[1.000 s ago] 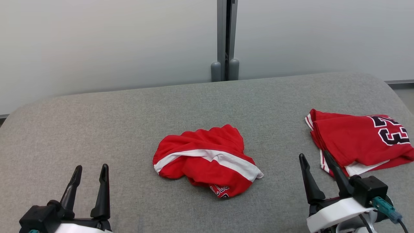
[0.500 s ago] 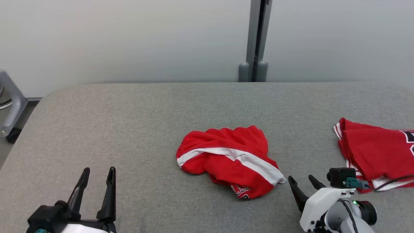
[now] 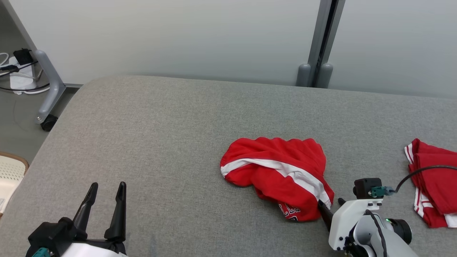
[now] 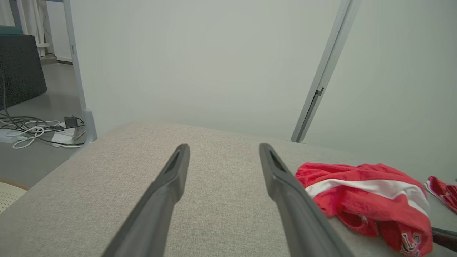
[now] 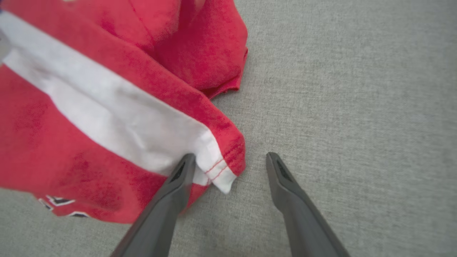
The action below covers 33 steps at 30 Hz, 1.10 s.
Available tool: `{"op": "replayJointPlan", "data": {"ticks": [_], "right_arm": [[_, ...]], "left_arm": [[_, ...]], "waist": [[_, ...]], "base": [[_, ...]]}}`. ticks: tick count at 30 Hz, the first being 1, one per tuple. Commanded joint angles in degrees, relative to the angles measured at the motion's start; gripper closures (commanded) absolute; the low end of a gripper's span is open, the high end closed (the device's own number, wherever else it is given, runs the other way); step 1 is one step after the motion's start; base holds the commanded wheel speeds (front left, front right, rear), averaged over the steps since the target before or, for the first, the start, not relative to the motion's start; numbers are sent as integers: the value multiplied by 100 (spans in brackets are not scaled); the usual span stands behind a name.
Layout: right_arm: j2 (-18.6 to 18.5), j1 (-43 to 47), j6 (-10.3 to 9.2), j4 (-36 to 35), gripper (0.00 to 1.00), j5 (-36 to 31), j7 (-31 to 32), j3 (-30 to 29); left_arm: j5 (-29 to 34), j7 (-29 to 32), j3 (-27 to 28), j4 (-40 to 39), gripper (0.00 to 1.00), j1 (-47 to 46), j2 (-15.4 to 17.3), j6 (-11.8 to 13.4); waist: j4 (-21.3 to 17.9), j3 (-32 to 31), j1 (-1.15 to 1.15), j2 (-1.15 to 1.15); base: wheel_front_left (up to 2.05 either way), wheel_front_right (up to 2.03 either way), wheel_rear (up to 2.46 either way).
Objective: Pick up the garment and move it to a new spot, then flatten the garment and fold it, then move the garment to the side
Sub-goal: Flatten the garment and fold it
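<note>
The garment [image 3: 278, 171] is a crumpled red piece with a white stripe, lying right of centre on the grey padded table [image 3: 160, 125]. My right gripper [image 3: 330, 203] is open and tilted down at the garment's near right corner. In the right wrist view the garment [image 5: 107, 107] sits at upper left. Its white hem corner lies between the spread fingers of the right gripper [image 5: 229, 157], with the left finger over the cloth. My left gripper [image 3: 108, 185] stands open over bare table at lower left, well away from the garment [image 4: 364, 192]. Nothing lies between the fingers of the left gripper [image 4: 224, 146].
A second red garment [image 3: 432, 178], folded, lies at the table's right edge, under the right arm's cable. Off the table's left side are a grey wheeled stand leg [image 3: 48, 92], floor cables [image 3: 18, 67] and a white basket [image 3: 9, 175]. A partition post [image 3: 321, 43] rises behind.
The head camera has turned left, so the whole scene sits further right. My right gripper has lowered and tipped down to the garment's right corner. The left gripper has moved sideways and slightly down.
</note>
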Motion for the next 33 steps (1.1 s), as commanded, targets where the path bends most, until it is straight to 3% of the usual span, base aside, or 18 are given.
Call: {"op": "replayJointPlan", "data": {"ticks": [1,2,3,4,5,14,19,33], "right_arm": [[-37,-69,1,73,0,69,-57,21],[-38,-87,1,151,8,106,-54,62],[-35,-104,1,227,57,145,-60,113],[-32,-119,1,292,75,183,-95,153],[-31,-137,1,334,100,229,-125,190],[-57,-302,1,579,100,383,-424,337],[-362,-393,1,410,100,237,-500,193],[-1058,-383,1,-54,100,-661,209,-238]], "left_arm": [[-21,7,20,27,0,-136,45,-27],[-22,5,20,40,0,-147,44,-27],[-25,2,19,54,0,-152,45,-36],[-30,0,21,64,0,-152,44,-41],[-39,-4,29,75,0,-150,40,-45],[-41,-55,48,132,0,-83,0,-47],[-42,-60,51,136,0,-3,-25,2],[-66,-62,-2,167,0,-55,-27,-50]], "waist": [[28,21,0,0],[41,27,0,0],[50,32,0,0],[54,37,0,0],[53,39,0,0],[-116,-107,0,0],[-308,-203,0,0],[-587,-116,0,0]], "base": [[0,0,0],[0,0,0],[0,0,0],[0,0,0],[0,0,0],[0,0,0],[0,0,0],[0,0,0]]}}
